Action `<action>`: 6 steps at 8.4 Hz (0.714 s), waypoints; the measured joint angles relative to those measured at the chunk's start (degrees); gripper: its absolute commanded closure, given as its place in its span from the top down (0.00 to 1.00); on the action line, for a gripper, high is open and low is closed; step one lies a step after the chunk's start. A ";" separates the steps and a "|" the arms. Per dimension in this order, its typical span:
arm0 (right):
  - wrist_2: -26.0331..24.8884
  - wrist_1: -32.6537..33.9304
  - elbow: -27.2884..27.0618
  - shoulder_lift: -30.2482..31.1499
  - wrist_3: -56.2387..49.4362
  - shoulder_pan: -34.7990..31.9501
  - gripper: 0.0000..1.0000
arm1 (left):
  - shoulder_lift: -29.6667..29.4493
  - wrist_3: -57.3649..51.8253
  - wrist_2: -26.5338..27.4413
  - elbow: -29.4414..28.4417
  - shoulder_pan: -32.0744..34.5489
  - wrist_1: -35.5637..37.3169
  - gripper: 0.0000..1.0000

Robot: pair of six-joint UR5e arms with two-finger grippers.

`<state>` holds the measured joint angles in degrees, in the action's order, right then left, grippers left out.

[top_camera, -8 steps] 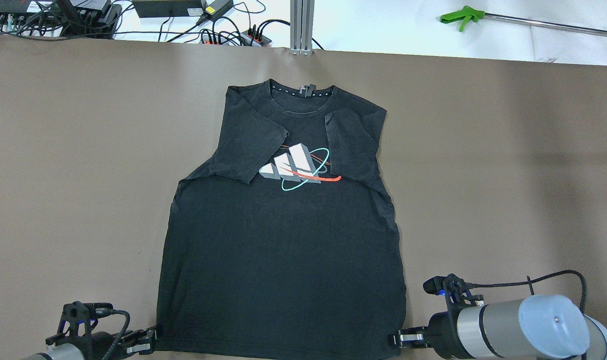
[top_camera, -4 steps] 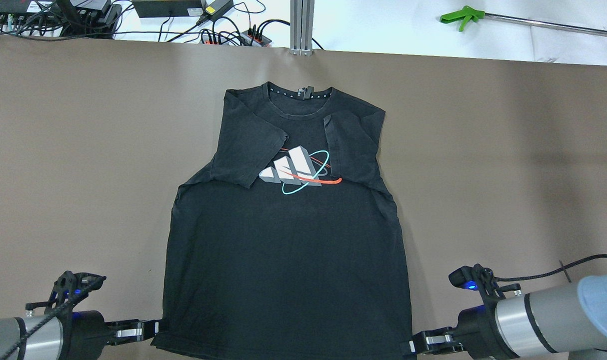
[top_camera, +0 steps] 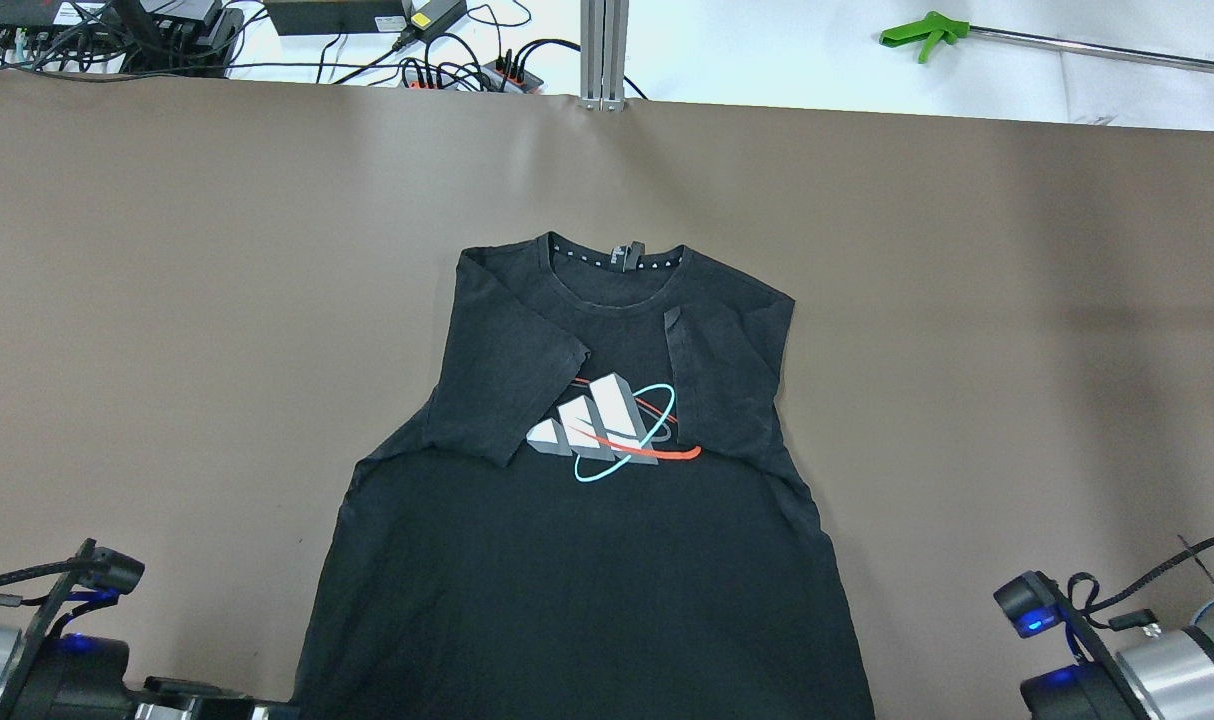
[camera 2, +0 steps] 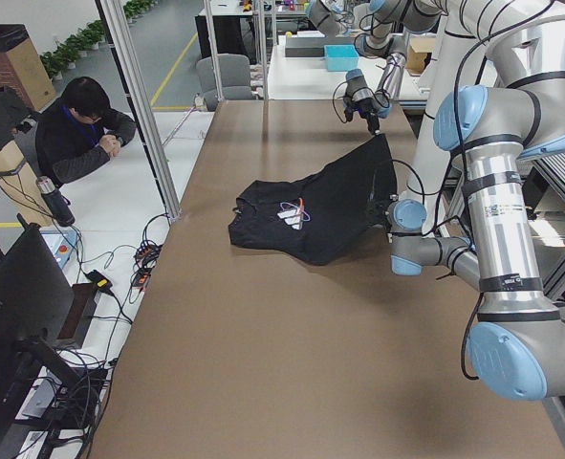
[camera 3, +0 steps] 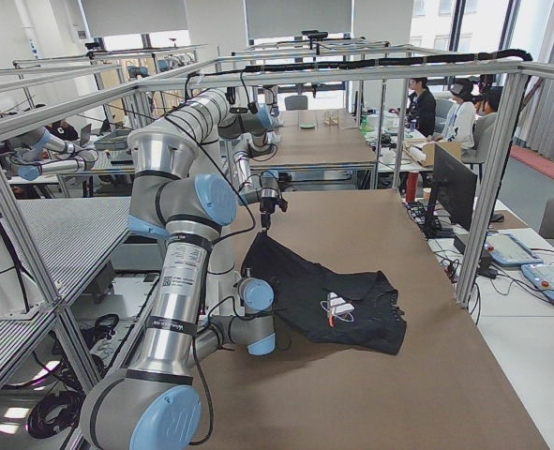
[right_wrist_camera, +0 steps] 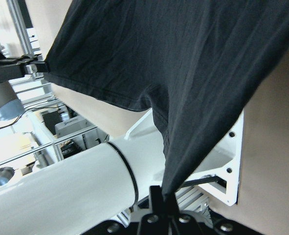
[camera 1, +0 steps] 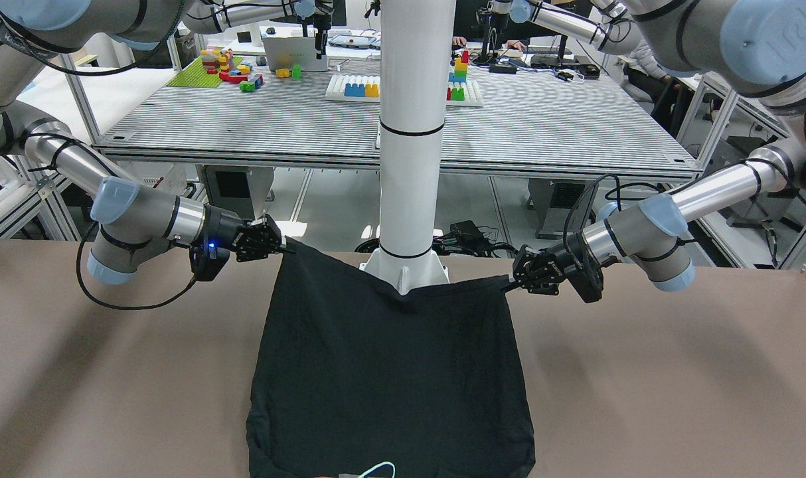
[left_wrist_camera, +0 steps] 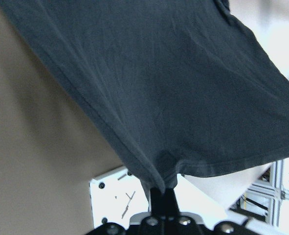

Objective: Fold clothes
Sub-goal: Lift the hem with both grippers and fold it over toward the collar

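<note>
A black T-shirt [top_camera: 587, 570] with a white, teal and red logo [top_camera: 612, 430] lies front-up on the brown table [top_camera: 167, 300], both sleeves folded inward. Its bottom hem is raised off the table and stretched between both grippers near the robot's base [camera 1: 390, 345]. My left gripper [camera 1: 509, 287] is shut on one hem corner; the left wrist view shows the pinch [left_wrist_camera: 163, 188]. My right gripper [camera 1: 285, 249] is shut on the other hem corner, as the right wrist view shows [right_wrist_camera: 164, 196]. The collar end rests on the table.
The robot's white post [camera 1: 409, 133] stands right behind the raised hem. A green-handled tool [top_camera: 922, 35] and cables with power strips [top_camera: 467, 70] lie beyond the far table edge. An operator [camera 2: 81, 134] sits beside the table in the left view.
Both grippers have pulled back toward the robot's base and lifted the hem. The whole shirt has slid toward the near edge; the collar is now farther from the far edge.
</note>
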<state>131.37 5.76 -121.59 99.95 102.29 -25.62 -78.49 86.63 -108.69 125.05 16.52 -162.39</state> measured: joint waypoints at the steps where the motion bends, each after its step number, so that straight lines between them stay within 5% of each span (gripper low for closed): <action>1: 1.45 -6.21 0.10 0.68 3.40 -0.13 0.00 | 0.52 -0.03 -2.56 0.53 0.27 -2.65 0.00; 3: 1.77 -10.87 2.44 0.26 6.30 -2.22 0.00 | 0.79 0.68 -3.39 0.63 1.06 -4.33 0.00; 6: 4.01 -11.63 9.61 -3.08 6.80 -15.22 0.00 | -3.42 5.67 -0.68 -0.37 7.86 -2.31 0.00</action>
<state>135.38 -5.87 -111.98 96.87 109.09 -40.85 -81.91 92.30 -109.37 124.68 24.37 -164.70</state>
